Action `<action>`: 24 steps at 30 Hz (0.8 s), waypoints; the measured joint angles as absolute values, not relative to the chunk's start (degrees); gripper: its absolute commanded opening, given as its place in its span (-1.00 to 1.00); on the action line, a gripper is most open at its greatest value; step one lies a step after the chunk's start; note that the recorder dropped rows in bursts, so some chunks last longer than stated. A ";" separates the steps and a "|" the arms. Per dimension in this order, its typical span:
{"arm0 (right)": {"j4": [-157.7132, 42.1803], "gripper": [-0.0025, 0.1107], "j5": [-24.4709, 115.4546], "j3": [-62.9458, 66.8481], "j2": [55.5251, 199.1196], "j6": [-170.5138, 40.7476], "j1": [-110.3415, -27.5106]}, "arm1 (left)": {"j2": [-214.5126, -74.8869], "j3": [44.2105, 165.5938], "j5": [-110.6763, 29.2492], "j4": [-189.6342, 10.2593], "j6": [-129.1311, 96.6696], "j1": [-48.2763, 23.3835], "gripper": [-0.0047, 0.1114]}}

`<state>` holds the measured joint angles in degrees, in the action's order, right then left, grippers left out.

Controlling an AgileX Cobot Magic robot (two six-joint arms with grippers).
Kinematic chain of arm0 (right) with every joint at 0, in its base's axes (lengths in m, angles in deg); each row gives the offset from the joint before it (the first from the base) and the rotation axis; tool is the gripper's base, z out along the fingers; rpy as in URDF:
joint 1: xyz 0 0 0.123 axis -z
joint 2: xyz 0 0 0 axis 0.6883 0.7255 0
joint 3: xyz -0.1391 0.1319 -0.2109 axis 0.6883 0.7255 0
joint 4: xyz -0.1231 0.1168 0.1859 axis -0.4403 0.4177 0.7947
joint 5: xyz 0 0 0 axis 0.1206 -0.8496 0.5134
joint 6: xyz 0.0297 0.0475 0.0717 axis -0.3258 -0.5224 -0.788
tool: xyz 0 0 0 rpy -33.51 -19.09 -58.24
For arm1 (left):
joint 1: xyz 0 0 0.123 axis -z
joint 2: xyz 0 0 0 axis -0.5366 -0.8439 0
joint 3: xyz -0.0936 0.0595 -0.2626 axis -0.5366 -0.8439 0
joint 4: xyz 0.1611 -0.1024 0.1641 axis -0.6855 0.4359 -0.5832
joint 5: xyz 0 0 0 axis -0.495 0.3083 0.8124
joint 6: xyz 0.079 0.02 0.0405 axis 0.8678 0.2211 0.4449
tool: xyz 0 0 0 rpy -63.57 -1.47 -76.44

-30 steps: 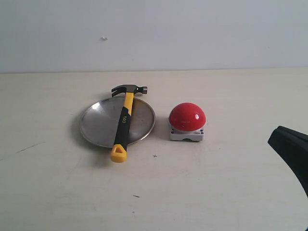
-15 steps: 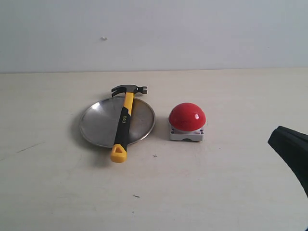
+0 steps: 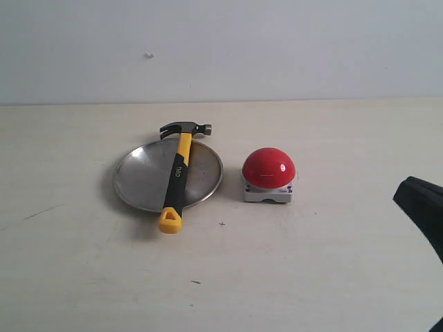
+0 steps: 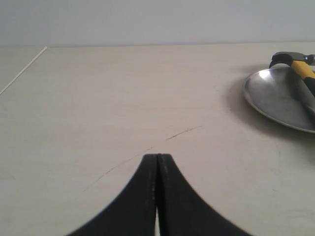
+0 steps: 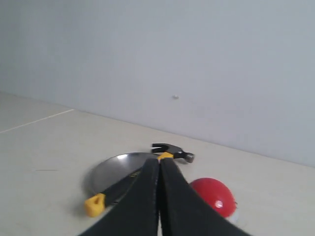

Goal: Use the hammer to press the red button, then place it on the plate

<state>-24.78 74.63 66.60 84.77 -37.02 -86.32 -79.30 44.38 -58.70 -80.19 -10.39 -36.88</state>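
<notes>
The hammer lies across the steel plate, its dark head over the far rim and its yellow tip over the near rim. To the right of the plate sits the red button on its grey base. My right gripper is shut and empty, far back from the hammer, the plate and the red button; only part of that arm shows at the exterior view's right edge. My left gripper is shut and empty, well away from the plate.
A pale table carries everything, with a light wall behind. Thin dark scratches mark the surface near the left gripper. A table seam runs at one side in the left wrist view.
The right arm has drawn back slightly toward the exterior view's right edge. The hammer, plate and button have not moved.
</notes>
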 measured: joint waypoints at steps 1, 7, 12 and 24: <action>-24.78 -0.96 73.65 66.60 84.11 -36.75 -83.61 | -79.30 44.38 -58.70 -80.19 -10.39 -36.88 -0.92; -24.59 -0.96 63.18 66.60 77.63 -36.62 -59.81 | -79.30 44.38 -58.70 -80.19 -10.33 -36.88 -0.92; -24.56 -0.96 57.79 66.60 70.64 -36.62 -43.49 | -79.30 44.38 -58.70 -80.30 -10.26 -36.88 -0.92; -29.27 -0.96 49.31 66.60 68.11 -38.85 -41.40 | -79.30 44.29 -58.84 -80.40 -10.26 -36.88 -0.92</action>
<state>-29.27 49.31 66.60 68.11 -38.85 -41.40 -79.30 44.29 -58.84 -80.40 -10.26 -36.88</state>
